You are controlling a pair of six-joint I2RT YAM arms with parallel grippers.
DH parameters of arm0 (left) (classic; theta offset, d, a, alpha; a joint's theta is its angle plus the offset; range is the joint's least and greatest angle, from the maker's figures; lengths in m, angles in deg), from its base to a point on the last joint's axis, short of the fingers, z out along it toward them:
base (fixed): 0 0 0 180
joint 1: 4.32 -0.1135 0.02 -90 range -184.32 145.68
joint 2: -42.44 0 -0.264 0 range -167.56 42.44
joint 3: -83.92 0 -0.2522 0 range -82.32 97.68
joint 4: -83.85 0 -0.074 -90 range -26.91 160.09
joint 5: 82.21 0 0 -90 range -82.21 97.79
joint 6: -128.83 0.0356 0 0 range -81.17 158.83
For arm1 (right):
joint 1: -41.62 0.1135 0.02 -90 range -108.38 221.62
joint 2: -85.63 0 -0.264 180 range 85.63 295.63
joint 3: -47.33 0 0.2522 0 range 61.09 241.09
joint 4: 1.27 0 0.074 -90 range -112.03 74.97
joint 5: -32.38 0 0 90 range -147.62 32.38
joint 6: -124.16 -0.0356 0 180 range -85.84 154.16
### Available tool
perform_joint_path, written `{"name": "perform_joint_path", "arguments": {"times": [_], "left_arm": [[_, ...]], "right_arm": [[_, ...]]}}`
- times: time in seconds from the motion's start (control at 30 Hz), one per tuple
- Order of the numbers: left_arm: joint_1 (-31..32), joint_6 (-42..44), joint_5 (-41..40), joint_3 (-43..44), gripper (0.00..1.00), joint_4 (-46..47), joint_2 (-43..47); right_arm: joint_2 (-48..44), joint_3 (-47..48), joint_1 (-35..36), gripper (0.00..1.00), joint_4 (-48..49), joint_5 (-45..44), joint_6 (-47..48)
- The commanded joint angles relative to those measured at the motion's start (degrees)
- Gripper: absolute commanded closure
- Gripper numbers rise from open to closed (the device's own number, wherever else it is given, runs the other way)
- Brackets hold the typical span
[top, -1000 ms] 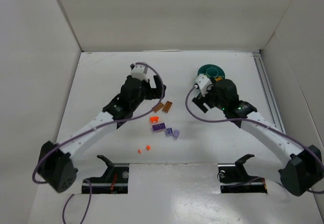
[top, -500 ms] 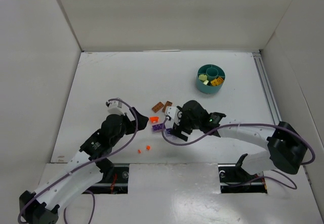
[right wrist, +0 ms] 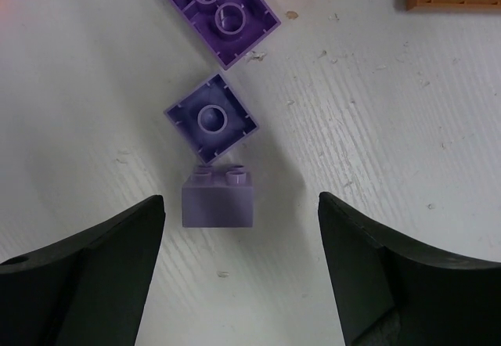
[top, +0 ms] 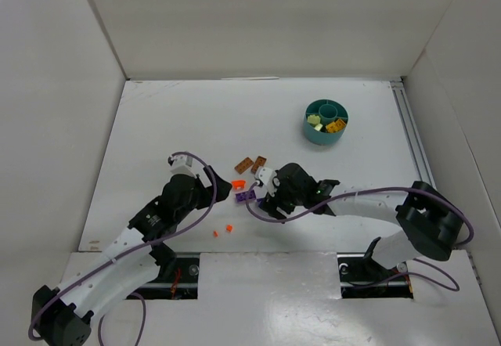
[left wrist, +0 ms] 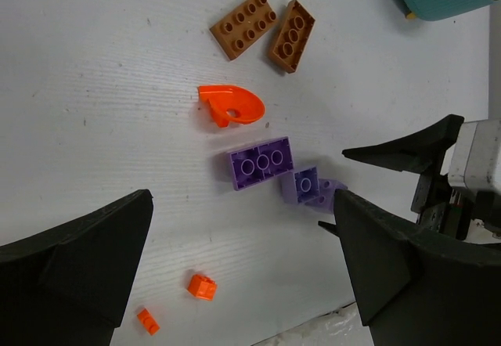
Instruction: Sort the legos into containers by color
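Note:
The teal dish (top: 326, 121) stands at the back right with yellow, light green and orange legos in it. On the table lie two brown bricks (top: 243, 164) (left wrist: 292, 36), an orange curved piece (left wrist: 231, 105), a purple brick (left wrist: 261, 162) and two tiny orange bits (left wrist: 201, 286). My right gripper (right wrist: 240, 200) is open, low over the table, with a lavender brick (right wrist: 219, 201) between its fingers, untouched. A second lavender brick (right wrist: 211, 119) lies just beyond it. My left gripper (left wrist: 241, 205) is open and empty, above the purple brick and orange bits.
White walls enclose the table on the left, back and right. A metal rail (top: 412, 138) runs along the right side. The two grippers (top: 221, 188) (top: 262, 197) are close together around the purple brick. My right gripper's fingers show in the left wrist view (left wrist: 407, 150).
A second ago my right gripper was at the dish and my left beyond the brown bricks. Both have come nearer; the right has settled over the lavender bricks. The left moved only slightly lately.

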Motion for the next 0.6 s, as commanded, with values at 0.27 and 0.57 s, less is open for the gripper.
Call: {"name": "perform_joint_path", "arguments": {"times": [0.27,0.57], "left_arm": [[0.2,0.2,1.9,-0.5,0.00,4.0,0.0],[0.2,0.7,3.5,-1.0,0.00,5.7,0.0]], "right_arm": [[2.1,-1.4,0.3,0.41,7.7,-3.0,-4.0],[-4.9,-3.1,0.3,0.73,8.2,-1.1,-3.4]]}}
